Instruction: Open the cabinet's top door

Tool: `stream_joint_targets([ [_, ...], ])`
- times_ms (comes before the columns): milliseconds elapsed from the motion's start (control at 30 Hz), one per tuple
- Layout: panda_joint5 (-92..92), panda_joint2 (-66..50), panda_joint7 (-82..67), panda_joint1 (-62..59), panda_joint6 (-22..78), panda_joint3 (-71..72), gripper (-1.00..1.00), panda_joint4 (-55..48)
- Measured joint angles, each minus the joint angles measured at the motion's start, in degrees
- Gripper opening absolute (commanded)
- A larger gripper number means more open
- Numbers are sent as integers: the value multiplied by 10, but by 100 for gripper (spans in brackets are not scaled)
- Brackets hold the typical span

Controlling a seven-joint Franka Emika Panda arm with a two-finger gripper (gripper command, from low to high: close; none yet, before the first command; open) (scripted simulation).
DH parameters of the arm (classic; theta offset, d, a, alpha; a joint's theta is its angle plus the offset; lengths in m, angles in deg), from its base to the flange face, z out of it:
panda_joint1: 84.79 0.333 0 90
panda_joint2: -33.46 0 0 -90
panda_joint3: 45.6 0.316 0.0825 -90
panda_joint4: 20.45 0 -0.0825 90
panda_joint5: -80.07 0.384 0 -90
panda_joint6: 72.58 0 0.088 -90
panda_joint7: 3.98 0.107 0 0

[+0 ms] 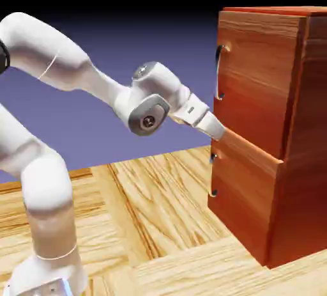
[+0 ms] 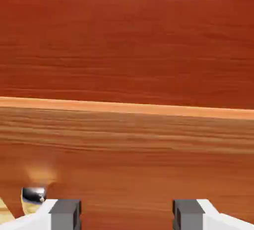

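The cabinet (image 1: 281,128) stands at the right of the exterior view, reddish-brown wood. Its top door (image 1: 255,77) lies flush and carries a curved silver handle (image 1: 219,74) at its left edge. My gripper (image 1: 220,133) sits below that handle, close against the front at the seam above the lower panel (image 1: 246,192). In the hand view wood fills the picture: the top door (image 2: 127,35) above a pale ledge, the lower panel (image 2: 127,164) beneath. My gripper (image 2: 127,216) is open, its grey fingertips (image 2: 64,214) apart with only wood behind them.
The lower panel stands slightly proud of the top door and has its own small metal handle (image 1: 212,173), whose end glints at the hand view's lower left (image 2: 33,194). The cabinet rests on a light wooden floor (image 1: 159,211).
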Motion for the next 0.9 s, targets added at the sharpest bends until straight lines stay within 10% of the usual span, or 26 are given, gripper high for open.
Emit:
stream_joint_targets([
  [900, 673, 102, 284, -200, 19, 232, 0, -99],
])
